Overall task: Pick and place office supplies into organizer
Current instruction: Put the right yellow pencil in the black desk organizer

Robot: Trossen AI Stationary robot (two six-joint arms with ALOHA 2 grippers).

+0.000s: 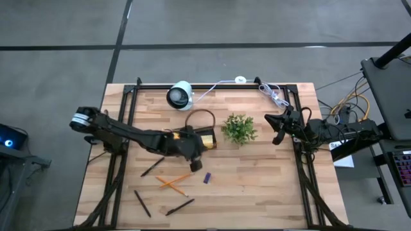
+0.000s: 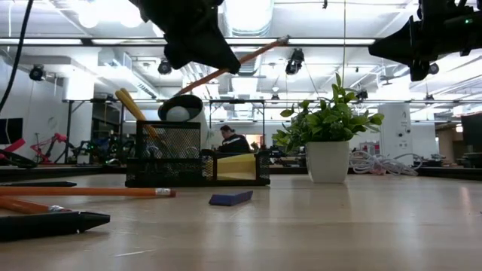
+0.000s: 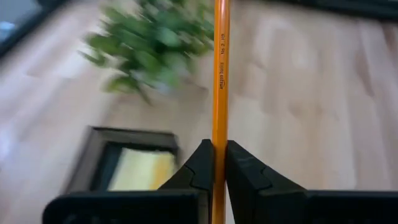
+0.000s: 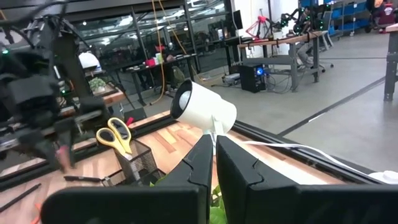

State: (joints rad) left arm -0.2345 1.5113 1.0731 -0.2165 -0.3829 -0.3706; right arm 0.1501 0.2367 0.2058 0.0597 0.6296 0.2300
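My left gripper (image 1: 192,153) hangs above the table's middle, just on the near side of the black mesh organizer (image 2: 196,155), and is shut on an orange pencil (image 2: 239,59). The organizer holds yellow-handled scissors (image 4: 115,133) and a yellow sticky-note pad (image 3: 140,169). Two more orange pencils (image 1: 172,183), three black pens (image 1: 152,168) and a small blue piece (image 2: 230,198) lie flat on the wood. My right gripper (image 4: 214,152) waits raised at the table's right edge, shut and empty. My left gripper pinches the orange pencil's shaft (image 3: 219,134) between its two fingers (image 3: 200,163), coming from above. The pencil is lifted clear of the table and slants upward, one end (image 2: 285,40) standing out well beyond the fingers, higher than the organizer.
A small green plant in a white pot (image 2: 328,147) stands right of the organizer. A white lamp and a white coiled cable (image 1: 273,95) sit at the far edge. Open wood lies to the near right (image 1: 263,192).
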